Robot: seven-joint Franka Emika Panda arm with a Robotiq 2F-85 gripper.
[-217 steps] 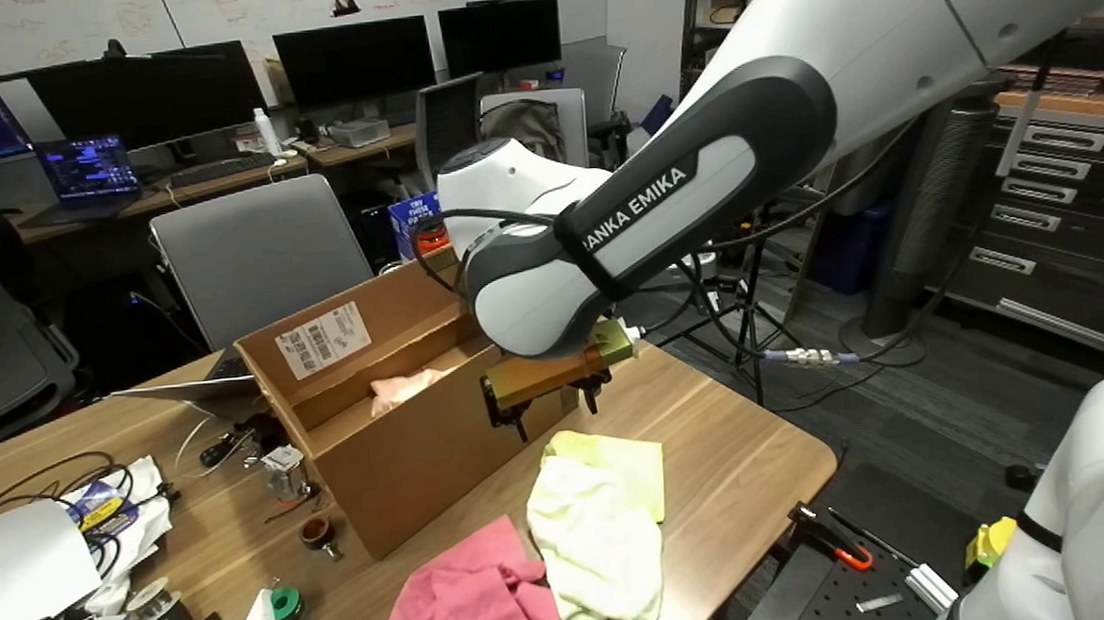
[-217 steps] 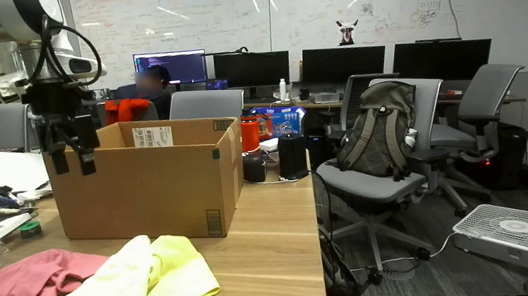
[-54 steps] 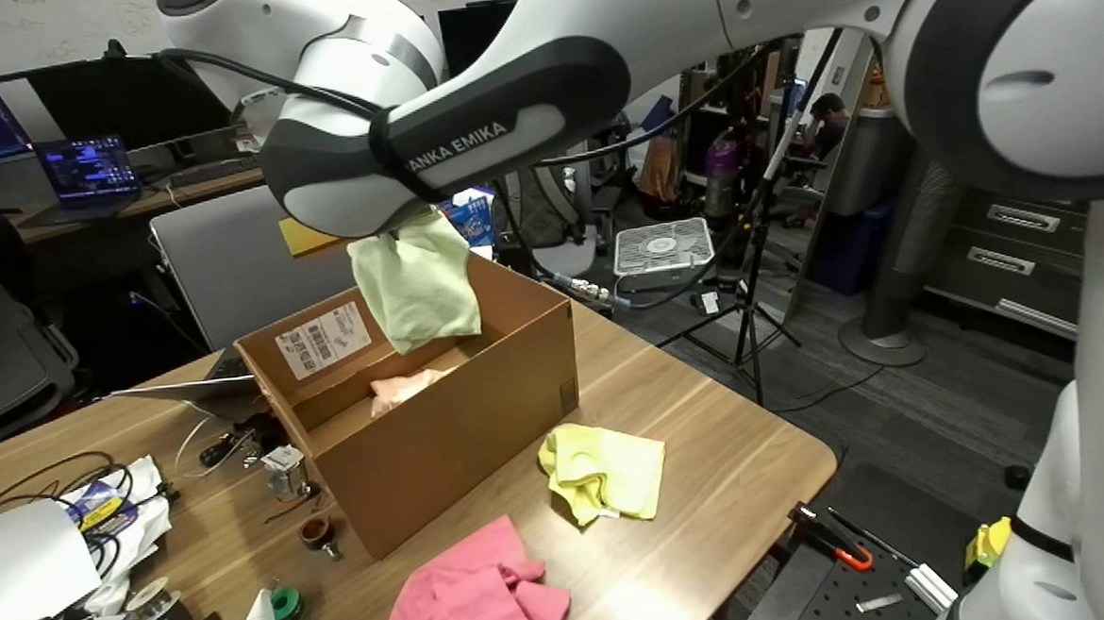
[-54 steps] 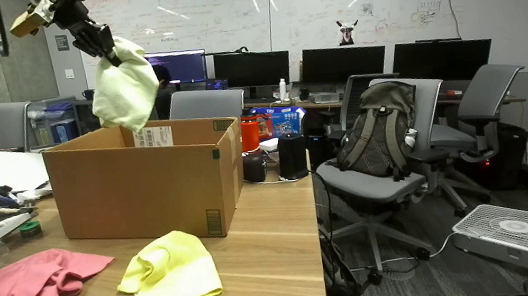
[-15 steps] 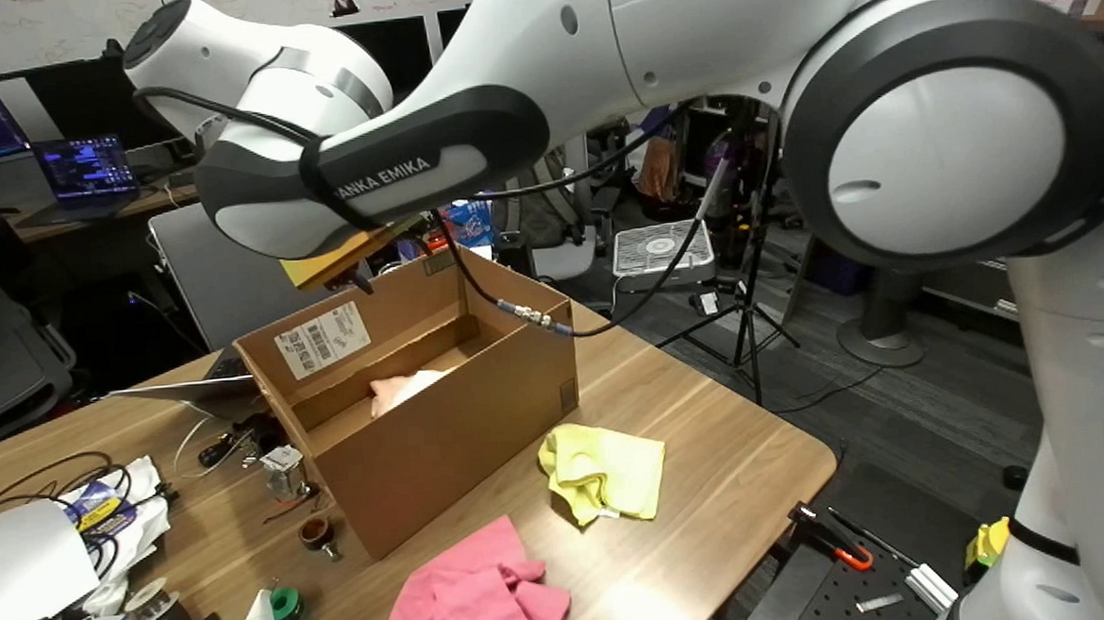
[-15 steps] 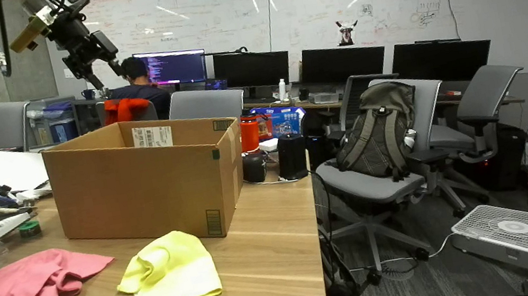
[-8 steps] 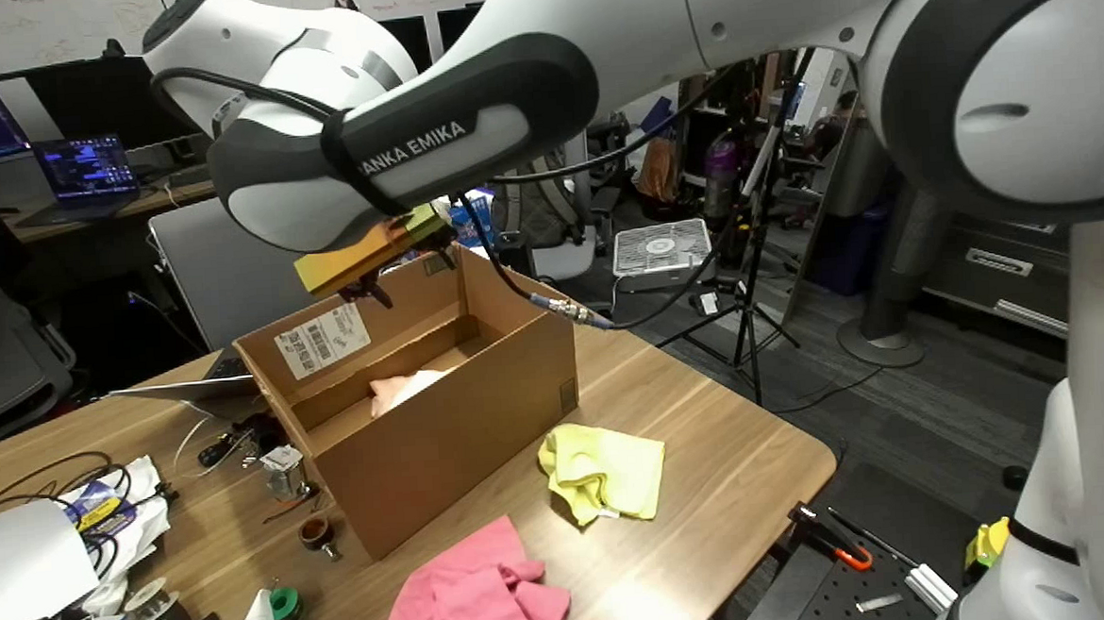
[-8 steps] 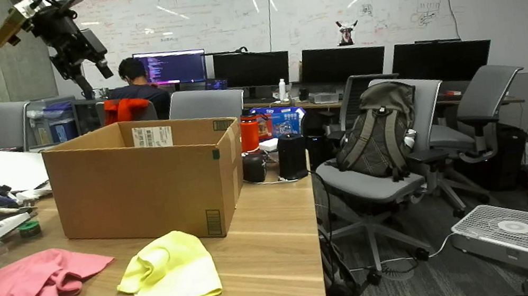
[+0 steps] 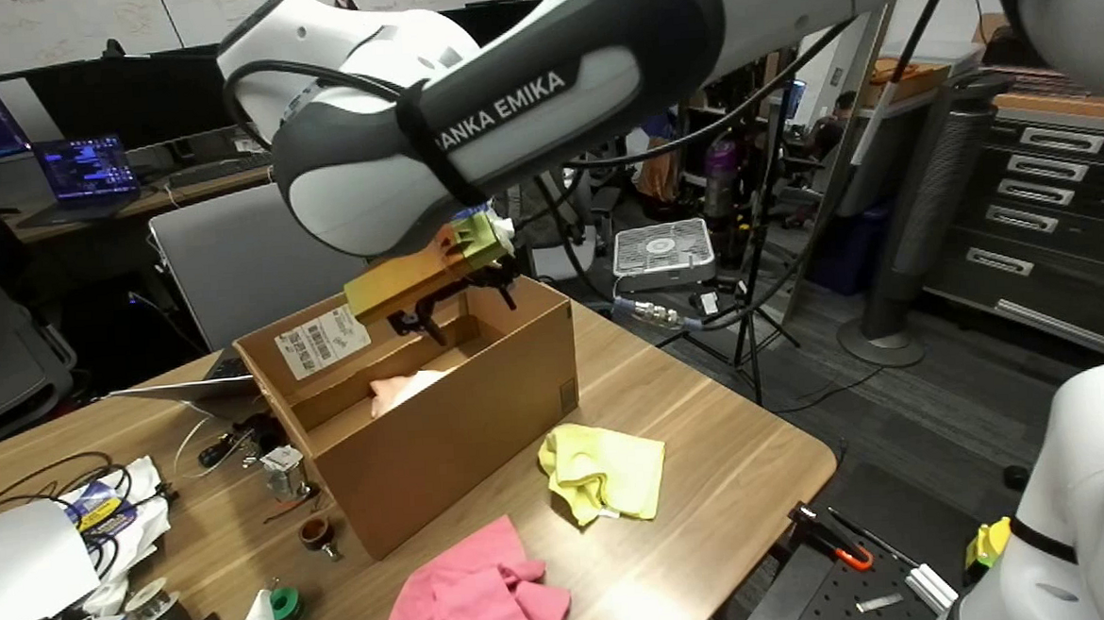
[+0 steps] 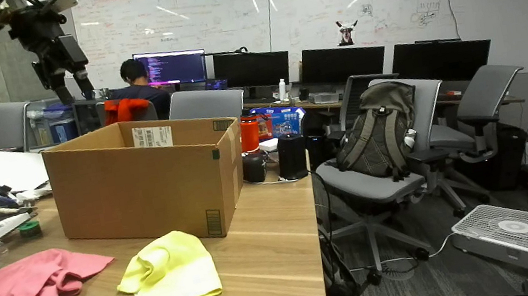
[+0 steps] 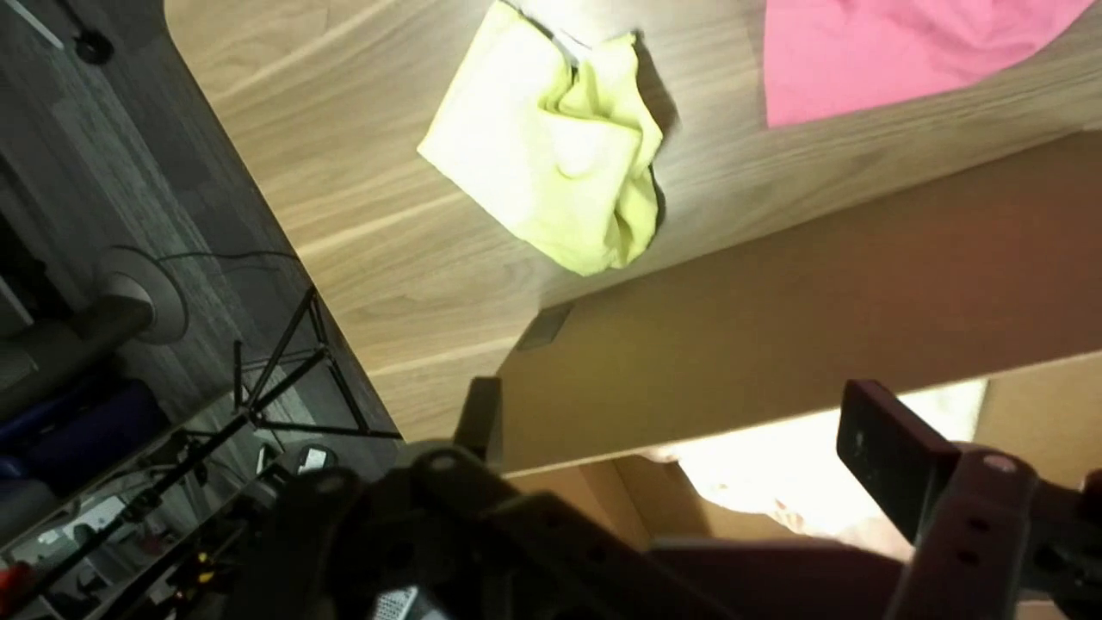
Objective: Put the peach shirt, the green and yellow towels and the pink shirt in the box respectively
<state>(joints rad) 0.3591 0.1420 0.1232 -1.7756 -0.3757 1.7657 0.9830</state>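
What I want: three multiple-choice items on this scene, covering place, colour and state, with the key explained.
1. Where is the yellow towel relative to the box?
A) inside it
B) over its rim
C) outside it, on the table

2. What colour is the shirt on the table?
A) pink
B) blue
C) black

3. How does the gripper stand?
A) shut on the shirt
B) open, holding nothing
C) shut, empty

1 C: both exterior views show it lying there.
2 A: it shows pink in every view.
3 B: the wrist view shows it spread, nothing gripped.

tabletop (image 9: 730, 457) — box (image 9: 455, 447), towel (image 9: 609, 469), pink shirt (image 9: 477, 593)
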